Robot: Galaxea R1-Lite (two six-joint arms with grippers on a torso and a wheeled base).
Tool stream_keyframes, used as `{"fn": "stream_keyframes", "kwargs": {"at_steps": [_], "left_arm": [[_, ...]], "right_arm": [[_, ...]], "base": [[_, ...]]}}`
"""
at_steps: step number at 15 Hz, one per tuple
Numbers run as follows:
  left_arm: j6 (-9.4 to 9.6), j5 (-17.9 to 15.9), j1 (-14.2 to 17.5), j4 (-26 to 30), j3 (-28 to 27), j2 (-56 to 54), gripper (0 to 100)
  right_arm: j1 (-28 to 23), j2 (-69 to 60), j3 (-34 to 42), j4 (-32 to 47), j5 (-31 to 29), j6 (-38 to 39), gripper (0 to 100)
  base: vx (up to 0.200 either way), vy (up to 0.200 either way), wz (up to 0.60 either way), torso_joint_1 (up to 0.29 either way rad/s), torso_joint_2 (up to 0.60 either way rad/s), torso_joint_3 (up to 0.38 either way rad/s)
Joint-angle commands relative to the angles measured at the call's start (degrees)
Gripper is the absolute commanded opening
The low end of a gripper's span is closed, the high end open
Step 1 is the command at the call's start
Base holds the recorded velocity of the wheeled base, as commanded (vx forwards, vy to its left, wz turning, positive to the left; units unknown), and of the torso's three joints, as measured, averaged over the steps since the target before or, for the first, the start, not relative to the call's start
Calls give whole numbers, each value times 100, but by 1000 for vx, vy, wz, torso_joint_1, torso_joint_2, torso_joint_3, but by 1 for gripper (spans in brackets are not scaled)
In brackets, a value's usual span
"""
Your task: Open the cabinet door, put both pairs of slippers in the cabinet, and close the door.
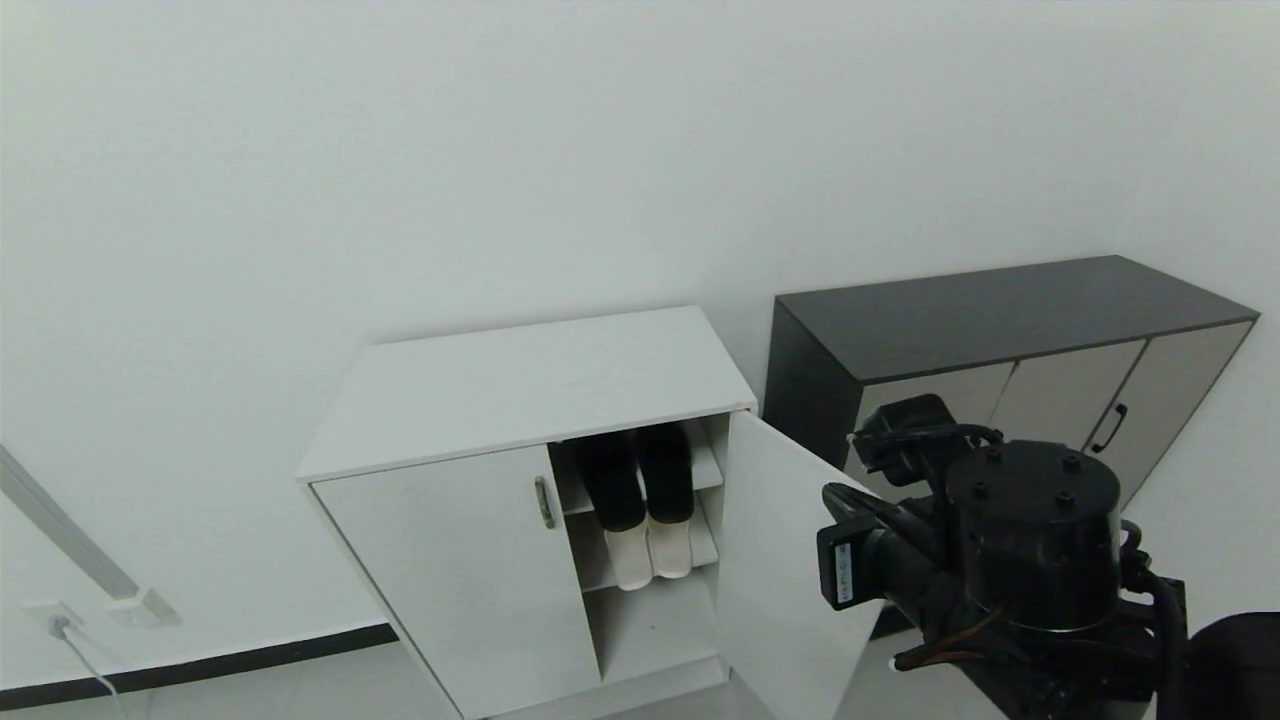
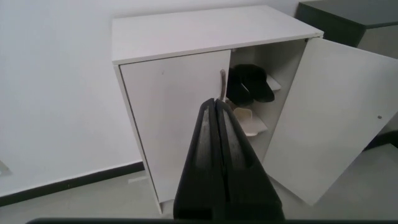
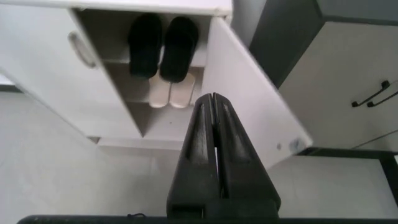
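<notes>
The white cabinet [image 1: 520,385] stands against the wall with its right door [image 1: 780,560] swung open and its left door shut. A black pair of slippers [image 1: 635,475] lies on the upper shelf, and a white pair [image 1: 650,550] sits on the shelf below. My right arm is low at the right, in front of the open door. In the right wrist view my right gripper [image 3: 213,96] is shut and empty, hanging before the open door [image 3: 249,93] and the slippers [image 3: 163,43]. My left gripper [image 2: 216,102] is shut and empty, held back from the shut left door [image 2: 174,112].
A dark grey cabinet [image 1: 1000,310] with pale doors stands right of the white one, close behind the open door. A wall socket with a cable [image 1: 55,620] is at the lower left. Bare floor lies in front of the cabinet.
</notes>
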Motion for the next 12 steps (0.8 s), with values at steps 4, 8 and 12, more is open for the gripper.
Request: {"fn": "stream_keyframes", "kwargs": {"at_steps": [4, 8, 12], "left_arm": [[0, -2, -1, -1, 0, 4, 0], [0, -2, -1, -1, 0, 4, 0], [0, -2, -1, -1, 0, 4, 0]], "right_arm": [[-303, 31, 16, -93, -46, -20, 0], [-1331, 277, -415, -49, 367, -223, 0], [-2632, 1042, -1601, 408, 1149, -337, 0]], "base": [[-50, 0, 0, -3, -1, 1], [0, 0, 0, 0, 0, 0], [0, 0, 0, 0, 0, 0]]}}
